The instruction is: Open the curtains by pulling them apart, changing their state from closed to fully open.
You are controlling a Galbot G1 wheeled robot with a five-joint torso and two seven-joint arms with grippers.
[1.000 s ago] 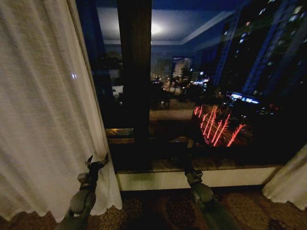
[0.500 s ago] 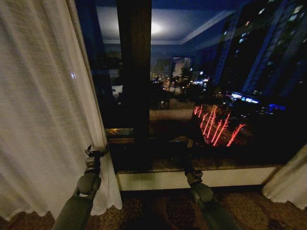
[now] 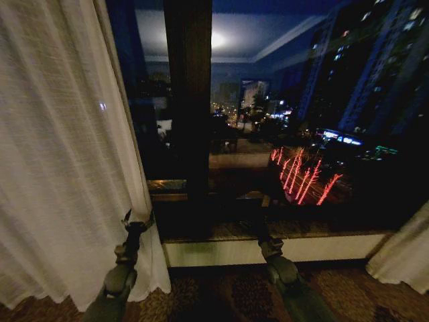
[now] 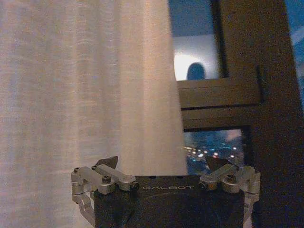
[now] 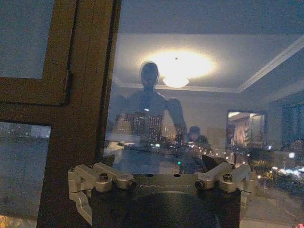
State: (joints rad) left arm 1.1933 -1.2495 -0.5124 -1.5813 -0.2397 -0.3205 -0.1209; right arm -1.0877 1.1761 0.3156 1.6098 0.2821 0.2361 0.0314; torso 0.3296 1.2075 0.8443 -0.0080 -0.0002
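The left curtain [image 3: 60, 168] is a sheer cream panel gathered at the left of the window, its inner edge hanging down to the floor. The right curtain [image 3: 405, 258] shows as a cream fold at the lower right. My left gripper [image 3: 137, 220] is raised at the left curtain's inner edge. In the left wrist view the left gripper [image 4: 164, 164] is open, with the curtain [image 4: 85, 85] edge hanging in front between its spread fingers. My right gripper [image 3: 255, 227] is held up before the window sill, and in the right wrist view the right gripper [image 5: 156, 166] is open and holds nothing.
A dark wooden window post [image 3: 189, 100] stands between the panes. The glass [image 3: 322, 121] shows the night city and the room's reflection. A pale sill [image 3: 315, 247] runs below, above patterned carpet [image 3: 228, 295].
The left gripper rose along the curtain's edge half a second ago and has since dropped back slightly. The right arm and the curtains have hardly moved.
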